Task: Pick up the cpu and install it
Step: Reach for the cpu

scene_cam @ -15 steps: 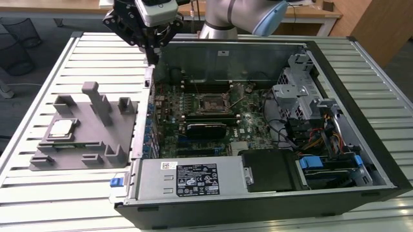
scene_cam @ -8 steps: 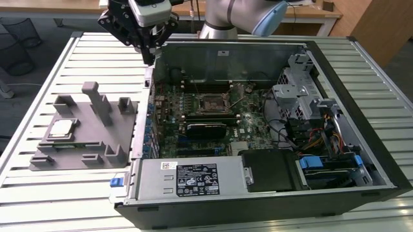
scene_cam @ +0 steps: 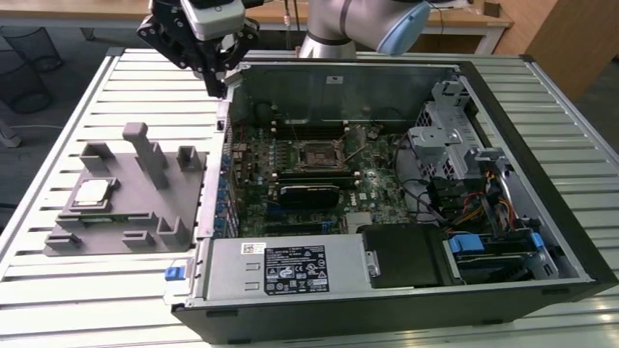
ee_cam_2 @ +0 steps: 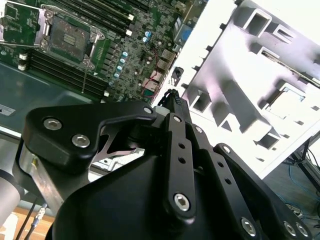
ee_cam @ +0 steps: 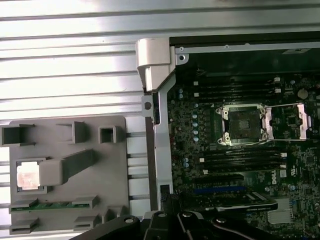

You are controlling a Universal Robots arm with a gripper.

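End effector (scene_cam: 220, 88) looks pinched narrow, empty, above the case (scene_cam: 338, 87) wall; cpu (scene_cam: 92, 192) sits in its grey holder (scene_cam: 145, 214).

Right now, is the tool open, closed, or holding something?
Tool: closed, holding nothing; the small silvery-white square cpu sits on the grey plastic holder, apart from it.

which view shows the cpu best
The exterior view: the cpu lies in the holder, its silvery top and darker rim plain. The first wrist view shows it from above as a pale square. In the second wrist view I cannot pick it out.
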